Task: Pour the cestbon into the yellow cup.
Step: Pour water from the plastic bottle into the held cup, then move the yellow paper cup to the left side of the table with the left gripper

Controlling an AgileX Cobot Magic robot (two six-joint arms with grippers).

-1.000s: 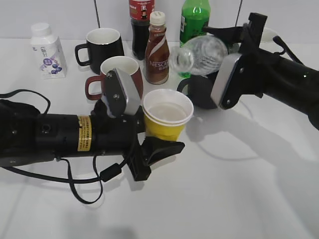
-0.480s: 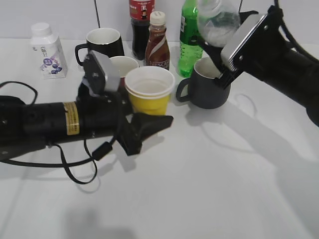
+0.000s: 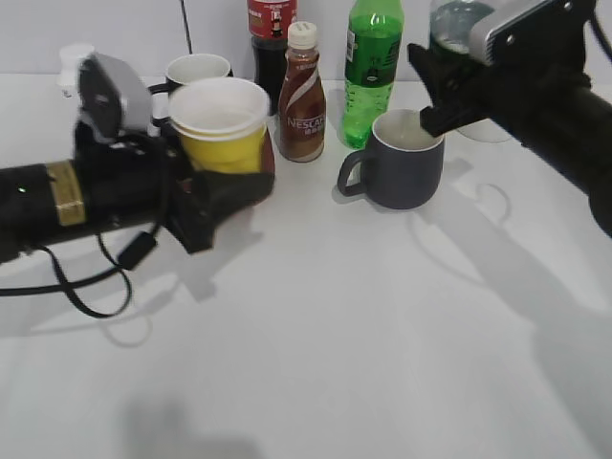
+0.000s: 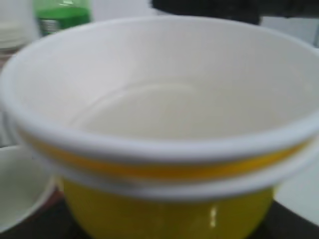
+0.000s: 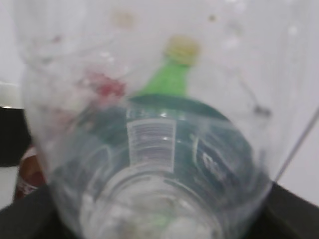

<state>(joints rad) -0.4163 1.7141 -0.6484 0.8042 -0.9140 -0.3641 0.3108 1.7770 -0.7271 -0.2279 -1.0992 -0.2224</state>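
Observation:
My left gripper [image 3: 218,182] is shut on the yellow cup [image 3: 221,126], a pair of nested yellow cups with white rims, and holds it upright at the left of the exterior view. The cup fills the left wrist view [image 4: 164,199]; clear liquid lies in its white inside. My right gripper [image 3: 457,81] is shut on the cestbon [image 3: 457,21], a clear bottle with a dark green label, held upright at the top right, far from the cup. The bottle fills the right wrist view [image 5: 149,164]. The jaws themselves show only at the bottom corners in both wrist views.
A dark grey mug [image 3: 406,161] stands below the right gripper. At the back stand a bright green soda bottle [image 3: 371,59], a Nescafe bottle [image 3: 301,96], a cola bottle [image 3: 271,33] and a black mug [image 3: 196,70]. A white cup [image 3: 483,129] sits behind the right arm.
The left gripper has carried the yellow cup left and back, away from the bottle. The right gripper has swung the cestbon from tilted over the cup to upright and moved it right and up.

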